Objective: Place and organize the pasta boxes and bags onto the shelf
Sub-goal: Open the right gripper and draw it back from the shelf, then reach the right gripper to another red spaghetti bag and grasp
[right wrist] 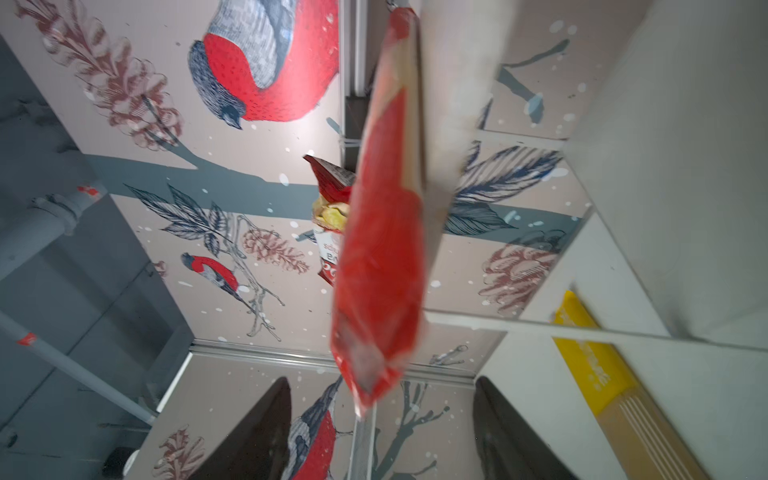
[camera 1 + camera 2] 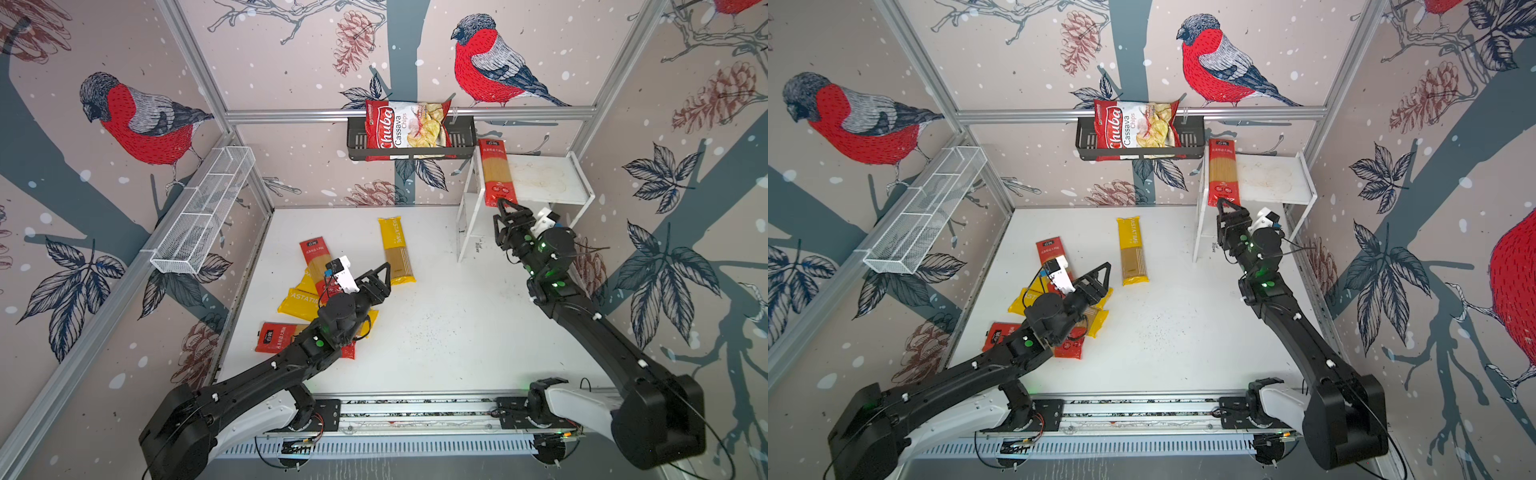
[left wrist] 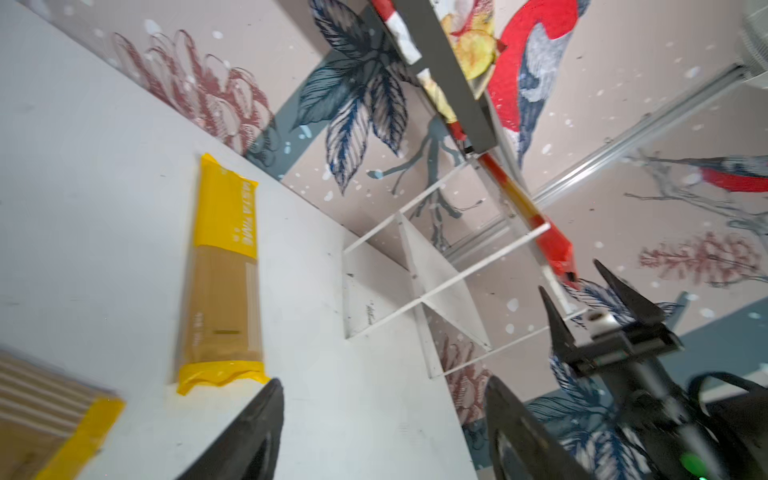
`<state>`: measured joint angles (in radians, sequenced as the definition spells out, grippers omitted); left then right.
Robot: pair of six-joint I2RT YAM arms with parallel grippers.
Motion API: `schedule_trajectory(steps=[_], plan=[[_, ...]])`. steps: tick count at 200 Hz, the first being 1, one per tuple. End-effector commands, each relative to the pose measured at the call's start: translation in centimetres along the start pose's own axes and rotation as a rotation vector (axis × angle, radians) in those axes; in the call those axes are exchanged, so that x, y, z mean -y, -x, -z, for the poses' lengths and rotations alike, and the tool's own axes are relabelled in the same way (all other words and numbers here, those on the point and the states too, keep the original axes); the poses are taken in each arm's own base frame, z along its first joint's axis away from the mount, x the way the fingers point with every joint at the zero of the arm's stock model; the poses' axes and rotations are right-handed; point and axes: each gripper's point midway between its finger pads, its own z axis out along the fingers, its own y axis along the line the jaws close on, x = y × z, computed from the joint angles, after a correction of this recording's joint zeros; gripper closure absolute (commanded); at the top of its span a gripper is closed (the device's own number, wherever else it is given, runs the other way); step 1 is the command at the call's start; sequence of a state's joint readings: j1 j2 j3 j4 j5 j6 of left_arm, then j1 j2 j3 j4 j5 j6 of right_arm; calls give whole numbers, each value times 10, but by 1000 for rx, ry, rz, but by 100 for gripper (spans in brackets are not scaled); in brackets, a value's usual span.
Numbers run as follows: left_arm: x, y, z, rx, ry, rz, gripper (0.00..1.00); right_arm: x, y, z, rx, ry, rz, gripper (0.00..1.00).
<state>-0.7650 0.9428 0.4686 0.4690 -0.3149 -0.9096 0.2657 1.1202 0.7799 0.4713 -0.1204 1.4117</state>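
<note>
**One red-ended pack (image 2: 496, 174) on the shelf (image 2: 552, 178), five packs on the tabletop (image 2: 436, 332)**

Surface: matte white tabletop, peppered with fine dark specks toward its middle. Walls (image 2: 291, 62) carried paper printed with red-breasted birds, pine cones and blue leaves, framed by aluminium rails (image 2: 291, 114). A black perforated basket (image 2: 461, 139) hung on the back rail and held a glossy, crinkled chips bag (image 2: 405, 124). A long white wire-mesh basket (image 2: 203, 212) ran along the left wall.

Shelf stood in the back right corner: two flat white boards on thin white legs, top board faintly stained. The red-ended pack lay lengthwise at the board's left edge, its clear middle showing straw-coloured strands and its near end overhanging the front edge.

Right gripper (image 2: 506, 206) sat just in front of that overhanging end, black fingers spread wide. In the right wrist view the crimped red end hung between them with a gap on either side.

Left gripper (image 2: 381, 276) hovered over the table, fingers wide, nothing between them. Just beside it the lone yellow pack (image 2: 397, 251), marked "PASTATIME", lay flat. Under the left arm (image 2: 291, 357) was a loose pile. A second red-ended pack (image 2: 315, 257) lay on top, with apparently two yellow-ended packs (image 2: 300, 300) crossed beneath it, largely hidden. A third red-ended pack (image 2: 274, 336) lay nearest the front.
</note>
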Motion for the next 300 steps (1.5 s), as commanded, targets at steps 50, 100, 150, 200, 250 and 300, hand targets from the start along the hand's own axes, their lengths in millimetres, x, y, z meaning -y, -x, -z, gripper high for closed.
schedule_trajectory(steps=[50,100,150,200,250,300], plan=[[-95,-32,11,-293,385,-218,27,68,-114,43,-237,-203,322,35],[-110,-51,15,-363,381,-185,27,128,-220,54,-634,-307,592,39],[-139,-22,23,-317,467,-104,28,151,-306,28,-868,-275,614,46],[-184,34,46,-123,584,22,27,151,-388,-22,-1022,-203,538,51],[-210,42,37,-105,617,68,28,164,-434,-68,-1083,-202,478,51],[-232,30,34,-113,648,63,32,195,-459,-76,-1150,-242,393,52]])
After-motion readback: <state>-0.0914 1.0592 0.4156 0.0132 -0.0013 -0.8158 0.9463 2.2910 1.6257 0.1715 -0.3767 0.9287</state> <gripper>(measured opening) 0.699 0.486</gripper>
